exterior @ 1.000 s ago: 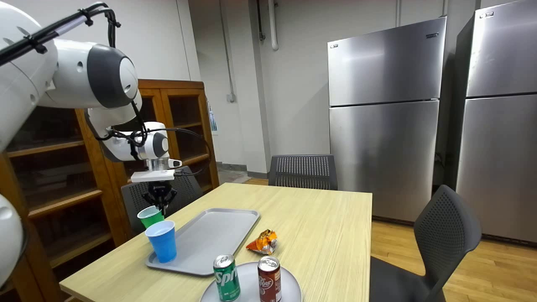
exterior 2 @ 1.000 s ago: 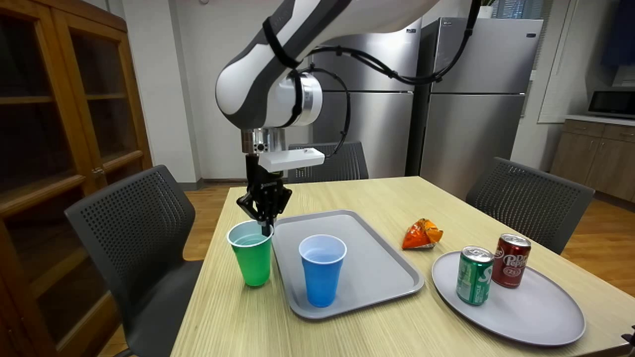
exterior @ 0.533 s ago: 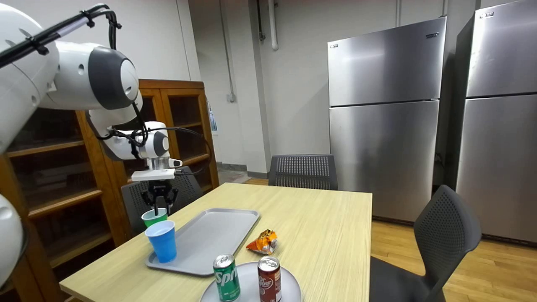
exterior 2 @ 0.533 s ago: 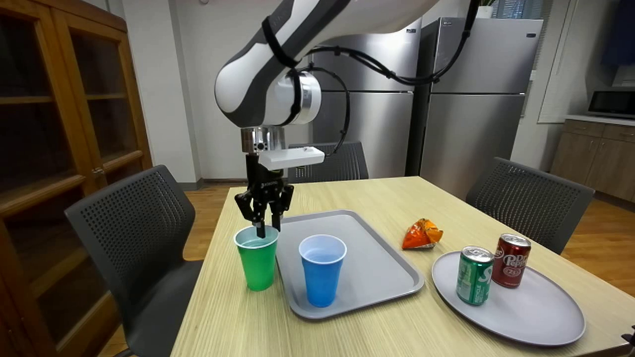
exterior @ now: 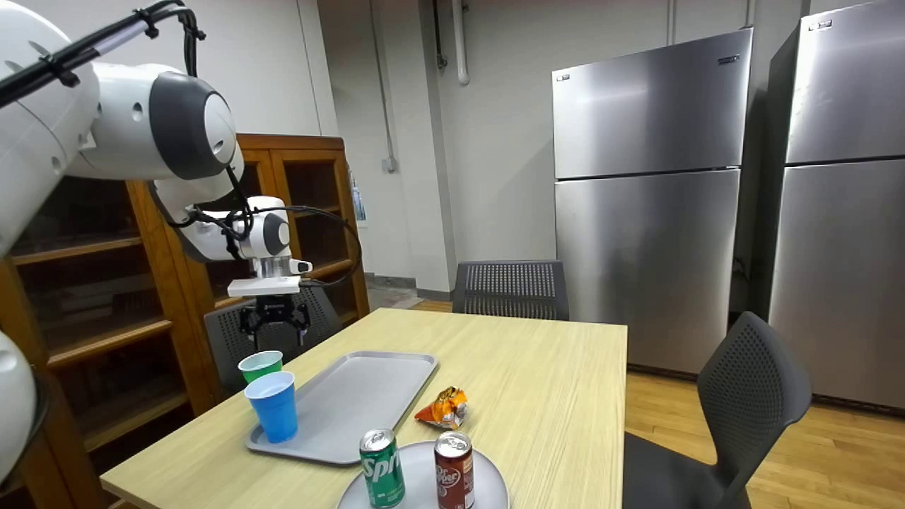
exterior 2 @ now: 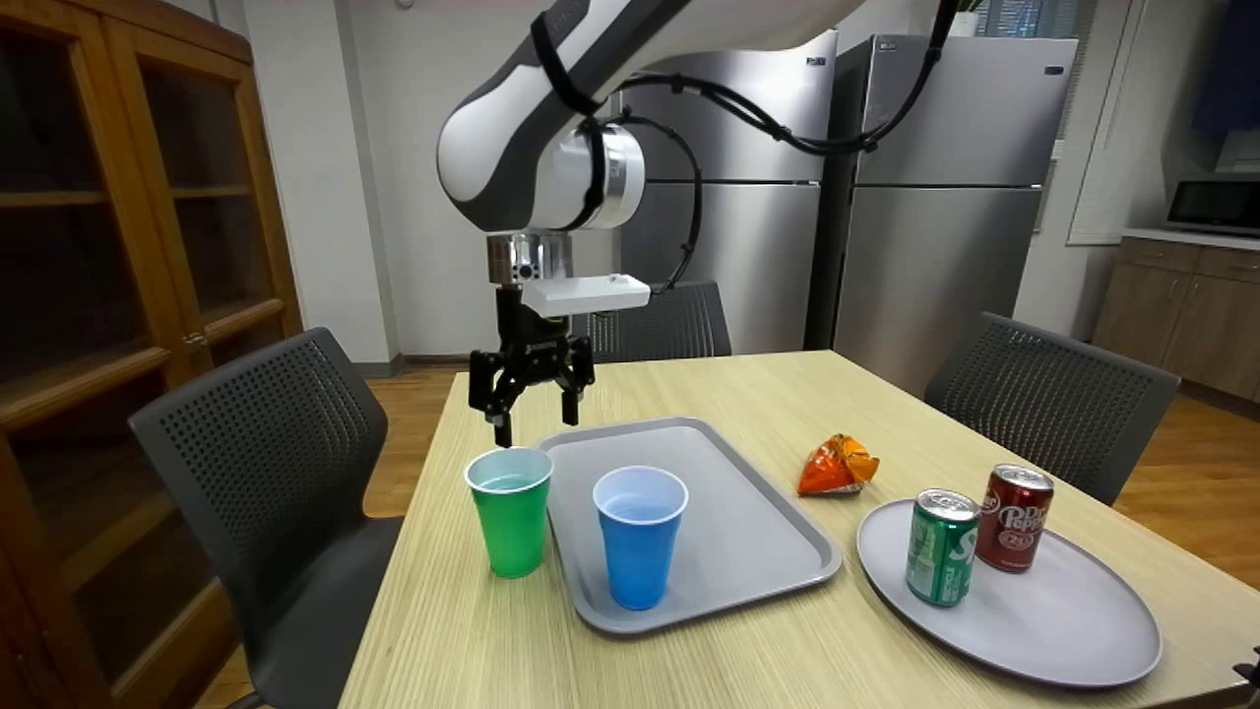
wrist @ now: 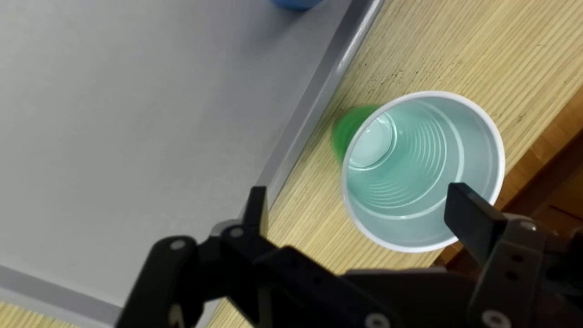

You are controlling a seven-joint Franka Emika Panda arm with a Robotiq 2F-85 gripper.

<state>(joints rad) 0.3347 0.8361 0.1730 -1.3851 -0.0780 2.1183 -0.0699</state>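
My black gripper [exterior 2: 536, 421] hangs open above the green cup [exterior 2: 512, 522], nothing between its fingers. The cup stands upright on the wooden table, just beside the grey tray [exterior 2: 728, 537]. From above, in the wrist view, the cup's pale inside [wrist: 414, 168] shows, empty; one finger [wrist: 471, 218] overlaps its rim in the picture, while the other finger [wrist: 255, 209] appears over the tray's edge. In both exterior views the fingertips are clear of the cup. On the tray's near corner rests a blue cup [exterior 2: 640, 547], whose base [wrist: 296, 3] peeks into the wrist view.
A round grey plate [exterior 2: 1063, 640] carries a green Sprite can [exterior 2: 942, 551] and a Dr Pepper can [exterior 2: 1014, 517]. Between plate and tray lies an orange snack bag [exterior 2: 837, 465]. Dark chairs, such as this chair [exterior 2: 276, 473], surround the table, with a wooden cabinet [exterior: 322, 212] behind the arm.
The gripper was shut on the green cup's rim; it has opened, let go and risen above the cup. The cup has come down slightly and now stands on the table.
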